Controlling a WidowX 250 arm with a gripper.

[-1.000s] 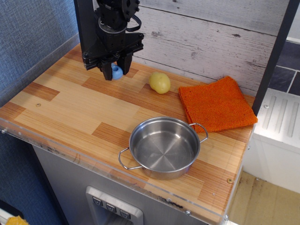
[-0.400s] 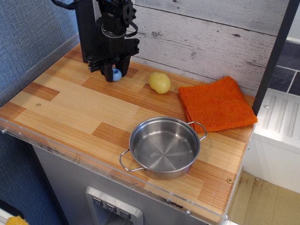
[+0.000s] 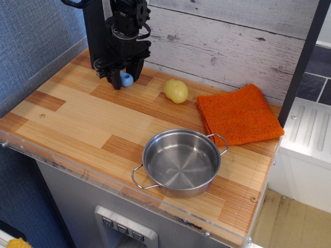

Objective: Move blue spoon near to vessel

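Nearest of all, well forward of the pincer and off toward the right of the picture, sits the vessel (image 3: 181, 161), a round shiny steel pot standing upright close to the front edge of the counter (image 3: 67, 119); its inside is bare and reflective, and its two thin wire loop handles stick out, one toward the front left and one toward the back right. Beyond the pot, further right of the pincer, an orange cloth (image 3: 239, 114) lies flat on the wood, one corner close to the pot's rear handle, though I cannot tell whether they touch; a yellow egg-shaped lump (image 3: 176, 91) rests on the counter between the cloth and the pincer, apart from both.

At the far left corner, close to the pale plank wall (image 3: 232, 41), the black gripper (image 3: 125, 79) hangs straight down from its arm, its tips at or just above the wood; the blue spoon (image 3: 126, 79) shows as a small light-blue shape between the two dark fingers (image 3: 117, 78), so the task's thing lies right at the pincer, well apart from the pot. The fingers stand close on either side of the blue piece; whether they are clenched on it or merely straddle it, I cannot tell, since the spoon's grey bowl and the contact points are hidden behind the fingers.
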